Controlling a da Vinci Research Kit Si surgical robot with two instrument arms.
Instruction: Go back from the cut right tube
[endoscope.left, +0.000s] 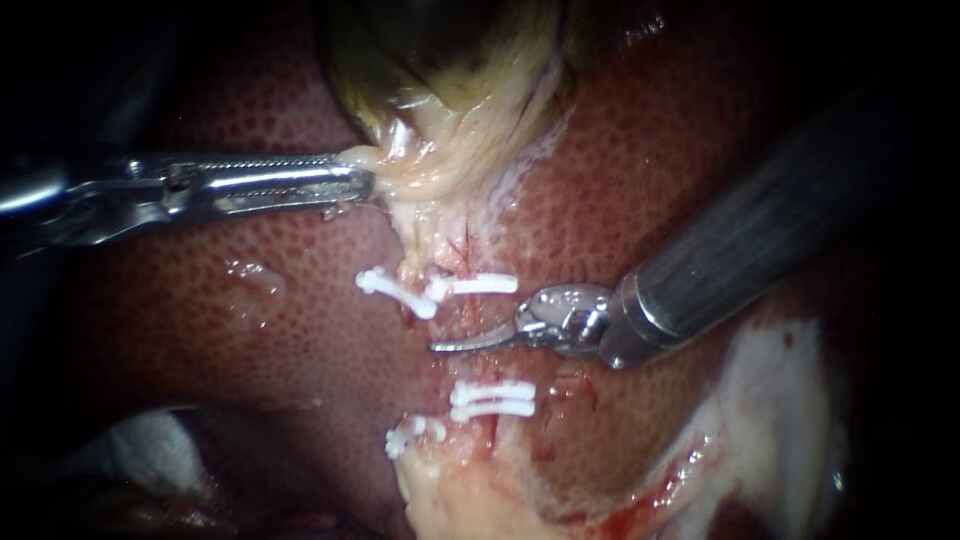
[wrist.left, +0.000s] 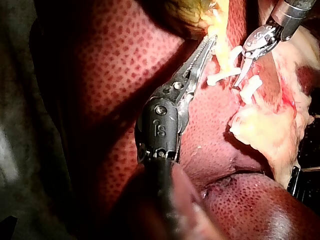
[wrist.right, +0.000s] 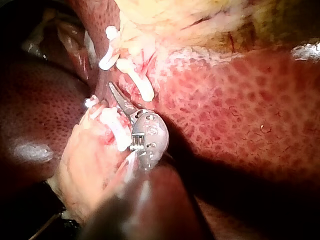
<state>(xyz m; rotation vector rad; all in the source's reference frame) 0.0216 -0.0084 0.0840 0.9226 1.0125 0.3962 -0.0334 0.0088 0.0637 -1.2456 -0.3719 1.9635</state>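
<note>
Left instrument (endoscope.left: 350, 182): shaft cut off at the endoscope view's left edge; tips sunk in a fold of gallbladder (endoscope.left: 440, 90) and clamped on it, depth of bite unseen.
Right instrument (endoscope.left: 465, 344): shaft lost in shadow toward the upper right; blurred to a dark mass in its own wrist view.
Gallbladder: cut off by the endoscope view's top edge, dark there.
Clips (endoscope.left: 480, 285): tissue held inside them too small to tell.
Pale patch (endoscope.left: 130, 445): dim, blurred, kind unclear.
Liver (endoscope.left: 250, 330): outer margins swallowed by darkness.
</note>
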